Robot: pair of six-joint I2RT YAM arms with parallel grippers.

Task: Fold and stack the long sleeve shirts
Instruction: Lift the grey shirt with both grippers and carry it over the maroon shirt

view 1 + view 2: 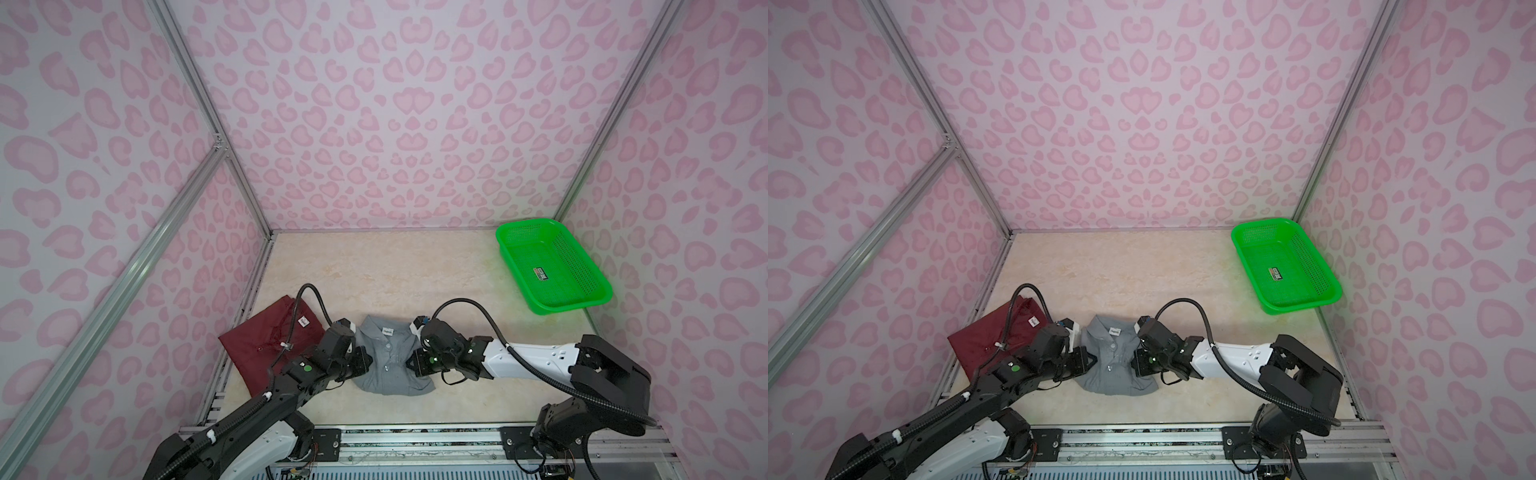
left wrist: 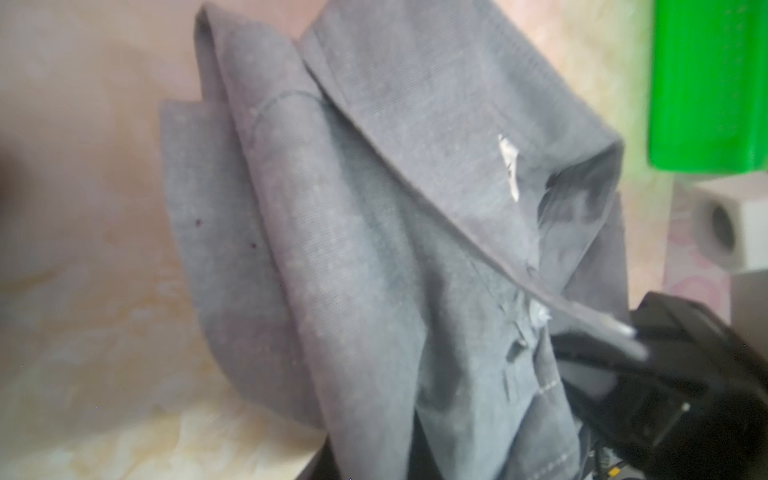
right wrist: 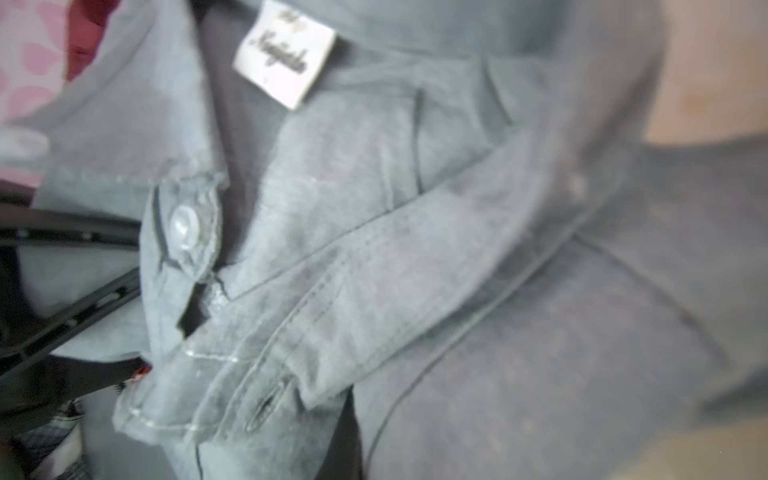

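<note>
Plain mid-grey collared button-up cloth shirt (image 1: 390,368) is being lifted folded off the beige marbled tabletop (image 1: 374,270), directly between the two grippers. Left gripper (image 1: 367,360) is set against one side edge and right gripper (image 1: 409,365) against the opposite edge. Fingertips are hidden by cloth and arm, so jaw width cannot be told and no grip is confirmed. Dark maroon folded cloth shirt (image 1: 266,340) is laid just outboard of the left gripper. Bright green perforated plastic basket (image 1: 573,305) is placed well beyond the right gripper.
</note>
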